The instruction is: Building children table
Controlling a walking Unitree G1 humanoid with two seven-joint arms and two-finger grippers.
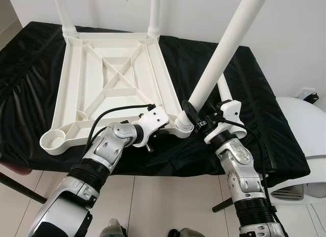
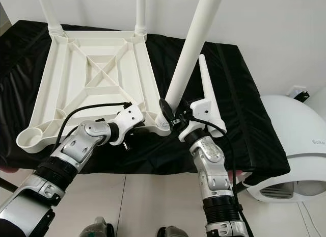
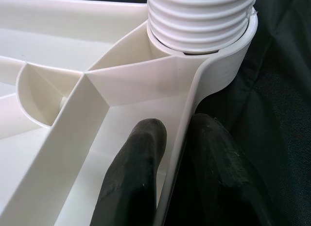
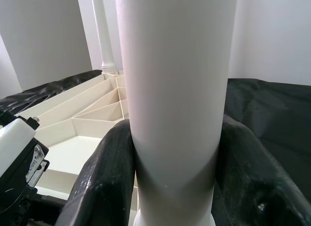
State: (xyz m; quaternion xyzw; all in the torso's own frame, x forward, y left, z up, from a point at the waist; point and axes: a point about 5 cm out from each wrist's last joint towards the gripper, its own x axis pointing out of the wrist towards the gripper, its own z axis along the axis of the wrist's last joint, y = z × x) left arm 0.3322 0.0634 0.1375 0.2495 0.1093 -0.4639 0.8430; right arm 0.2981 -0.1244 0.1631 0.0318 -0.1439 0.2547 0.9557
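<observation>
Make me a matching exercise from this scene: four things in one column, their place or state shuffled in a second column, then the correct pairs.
Things
1. left gripper
2. right gripper
3. spare leg
4. near-left corner socket

States
A. lying loose on the black cover
B. empty, no leg in it
C. fingers closed around the tilted leg
D. fingers pinching the tabletop rim

Pairs: 1-D, 2-C, 3-A, 4-B

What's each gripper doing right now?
Left gripper: shut on the tabletop rim.
Right gripper: shut on the table leg.
</observation>
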